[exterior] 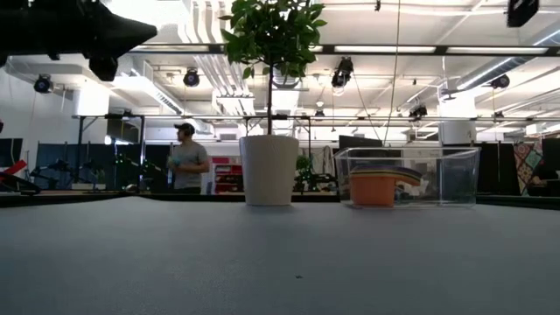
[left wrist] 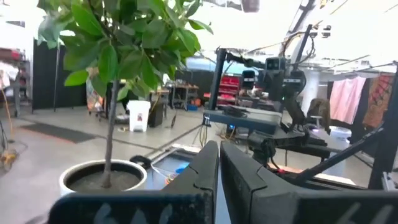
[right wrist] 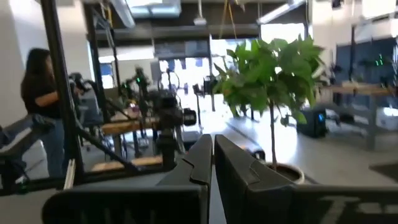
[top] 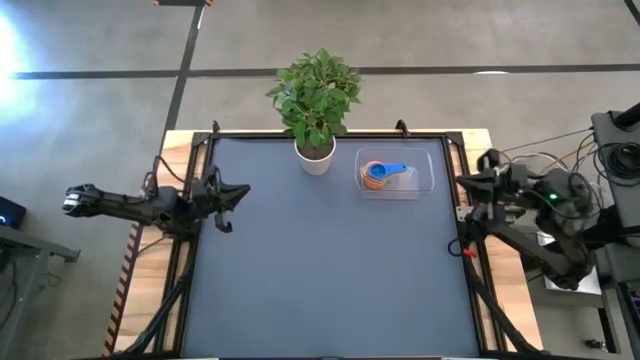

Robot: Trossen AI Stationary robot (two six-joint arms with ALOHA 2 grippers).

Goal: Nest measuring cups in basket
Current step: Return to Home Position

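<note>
The clear basket (top: pixel 397 174) sits on the table's far right part, right of the white plant pot (top: pixel 315 157). Inside it lie stacked measuring cups (top: pixel 378 174), a blue one on top, orange and others beneath; in the low view the stack (exterior: pixel 376 186) rests on the basket floor (exterior: pixel 411 206). My left gripper (top: pixel 240 190) is shut, raised at the table's left edge. My right gripper (top: pixel 462 181) is shut, raised at the right edge. The left one is far from the basket.
The potted plant (exterior: pixel 269 105) stands at the far edge, left of the basket. The dark mat (top: pixel 330 270) spreads bare across the middle and near side. A person (exterior: pixel 186 159) stands in the room beyond the table; another person (right wrist: pixel 40 93) shows in the right wrist view.
</note>
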